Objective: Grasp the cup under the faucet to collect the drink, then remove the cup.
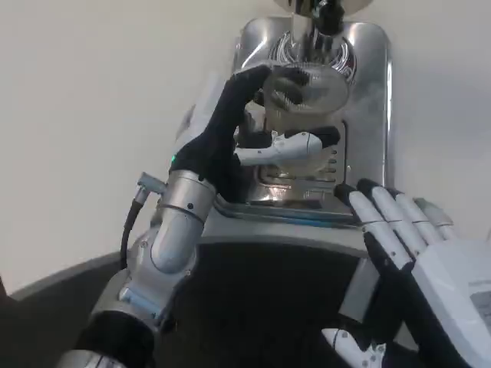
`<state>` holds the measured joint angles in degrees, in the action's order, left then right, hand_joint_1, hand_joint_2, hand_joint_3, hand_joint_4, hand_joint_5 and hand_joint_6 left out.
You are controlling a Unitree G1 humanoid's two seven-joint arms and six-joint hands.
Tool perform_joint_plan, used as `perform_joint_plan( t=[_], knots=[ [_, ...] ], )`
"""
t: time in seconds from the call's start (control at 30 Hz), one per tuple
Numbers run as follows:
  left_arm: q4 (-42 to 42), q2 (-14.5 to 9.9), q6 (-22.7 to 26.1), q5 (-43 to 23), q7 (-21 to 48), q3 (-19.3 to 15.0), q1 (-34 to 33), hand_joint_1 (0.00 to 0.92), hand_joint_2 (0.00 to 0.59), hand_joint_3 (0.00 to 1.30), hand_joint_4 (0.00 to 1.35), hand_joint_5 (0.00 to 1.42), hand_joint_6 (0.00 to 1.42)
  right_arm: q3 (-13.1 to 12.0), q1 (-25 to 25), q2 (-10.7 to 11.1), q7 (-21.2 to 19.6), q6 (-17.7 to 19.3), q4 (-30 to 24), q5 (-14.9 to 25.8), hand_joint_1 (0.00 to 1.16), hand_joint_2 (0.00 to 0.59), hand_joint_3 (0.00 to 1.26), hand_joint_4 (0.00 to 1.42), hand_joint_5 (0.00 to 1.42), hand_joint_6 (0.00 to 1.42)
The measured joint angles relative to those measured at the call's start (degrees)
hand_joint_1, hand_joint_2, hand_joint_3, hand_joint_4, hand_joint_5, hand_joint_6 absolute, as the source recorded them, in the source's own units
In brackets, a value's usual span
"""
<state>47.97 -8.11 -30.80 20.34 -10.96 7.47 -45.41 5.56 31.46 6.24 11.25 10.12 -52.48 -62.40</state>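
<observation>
The left robot hand (230, 142) grips a clear ribbed plastic cup (301, 100) above the shiny steel drip tray (368, 115) directly beneath the chrome faucet (321, 19), on a white tabletop (92, 92). The right robot hand (418, 245) rests open just beside the tray's near corner, fingers apart, holding nothing.

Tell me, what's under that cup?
The cup, gripped by the left hand, sits over a shiny metal drip tray. A slotted grate shows below; the cup and fingers hide the spot directly underneath.
</observation>
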Motion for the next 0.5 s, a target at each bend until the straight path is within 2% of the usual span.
perform_joint_plan(
  t=[0.03,0.1,0.17,0.23,0.3,0.33,0.5],
  knots=[
    [0.35,0.04,-0.12,-0.03,-0.07,0.00,-0.16,0.755,0.111,0.70,0.86,1.17,1.34,0.07,0.00,-0.15,0.00,-0.08,0.00,-0.12,0.42,0.394,0.06,0.00,0.05,0.05],
    [0.96,0.05,-0.69,-0.14,-0.09,0.00,-0.34,0.720,0.103,0.42,0.51,0.89,1.06,0.19,0.00,-0.45,0.01,-0.28,0.00,-0.22,0.41,0.409,0.06,0.00,0.05,0.05],
    [1.15,0.02,-1.07,-0.23,0.02,0.02,-0.33,0.685,0.096,0.24,0.31,0.72,0.92,0.21,0.00,-0.61,0.07,-0.60,0.00,-0.22,0.41,0.410,0.06,0.00,0.05,0.05],
    [1.17,-0.30,-1.74,-0.15,0.56,0.40,-0.32,0.658,0.089,0.12,0.13,0.47,0.59,0.21,0.00,-0.71,0.40,-1.02,0.00,-0.20,0.38,0.407,0.06,0.00,0.05,0.05],
    [1.17,-0.41,-2.11,-0.16,1.44,0.51,-0.32,0.645,0.085,0.09,0.01,0.33,0.38,0.20,-0.18,-0.62,0.57,-1.07,0.08,-0.06,0.38,0.407,0.06,0.00,0.05,0.05],
    [1.17,-0.42,-2.22,-0.19,1.77,0.54,-0.31,0.643,0.084,0.07,0.00,0.30,0.33,0.20,-0.38,-0.57,0.63,-1.08,0.15,0.00,0.38,0.407,0.06,0.00,0.05,0.05],
    [1.17,-0.85,-3.19,-0.59,3.72,0.55,-0.27,0.616,0.081,0.01,0.00,0.22,0.24,0.13,-2.03,-0.17,1.14,-1.58,0.36,0.64,0.38,0.428,0.07,0.00,0.05,0.06]
  ],
)
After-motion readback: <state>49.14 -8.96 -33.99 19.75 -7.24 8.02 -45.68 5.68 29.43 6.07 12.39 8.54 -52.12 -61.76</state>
